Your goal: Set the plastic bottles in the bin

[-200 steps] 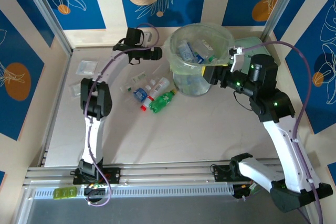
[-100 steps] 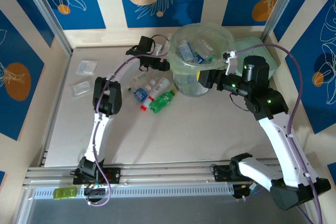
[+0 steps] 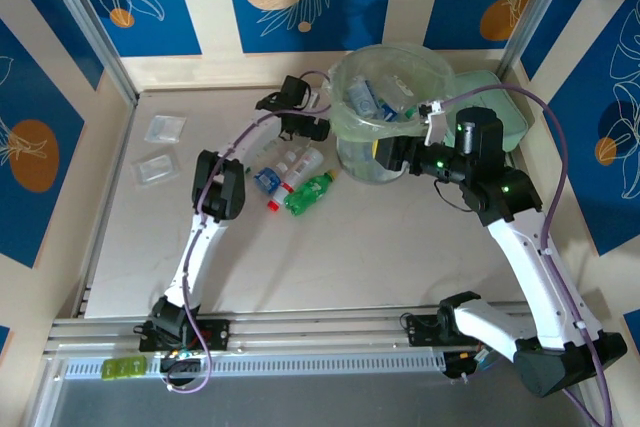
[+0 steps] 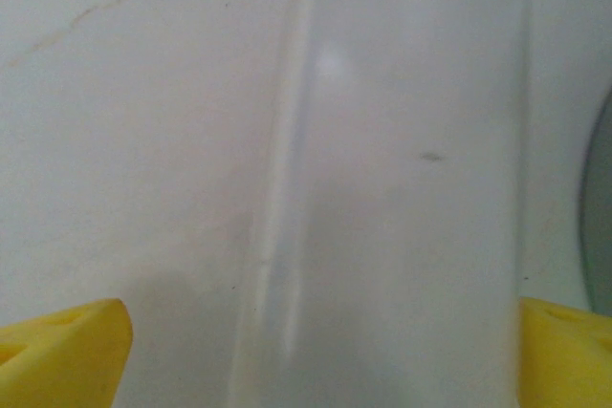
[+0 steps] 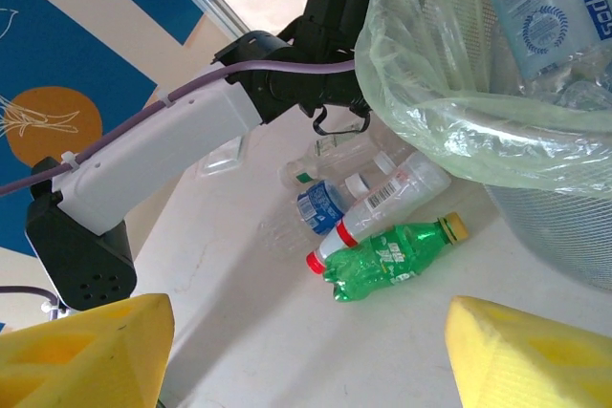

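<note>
**Loose bottles beside the bin, both grippers unloaded**

Toward the left edge of the tabletop (image 3: 130, 247) lay two flat clear packets (image 3: 165, 128), well apart from everything else.

The left arm reached across to the far part of the tabletop. The left gripper (image 3: 308, 129) was low over the far end of the loose bottles, just left of the bin. In the left wrist view its yellow fingertips (image 4: 67, 351) stood wide, with a clear bottle (image 4: 392, 188) lying between them. One pad was plainly apart from that bottle and the other sat at its edge, so nothing was clamped.

Nearer the middle of the tabletop, a small cluster lay just beside the bin's foot. It held a blue-labelled bottle (image 5: 318, 205), a red-capped bottle (image 5: 382, 200) and a green bottle (image 5: 387, 260), the last two side by side.

The bin (image 3: 352, 152) stood upright near the far edge, right of the middle, with a thin clear bag draped over its rim. Several crushed bottles (image 5: 545, 7) lay inside it.

The right gripper (image 3: 388, 154) was close against the bin's near wall. Its yellow fingers (image 5: 86, 355) were spread wide with nothing between them.

A pale-green lid (image 3: 505, 97) lay flat toward the far right corner, beyond the right arm.
</note>
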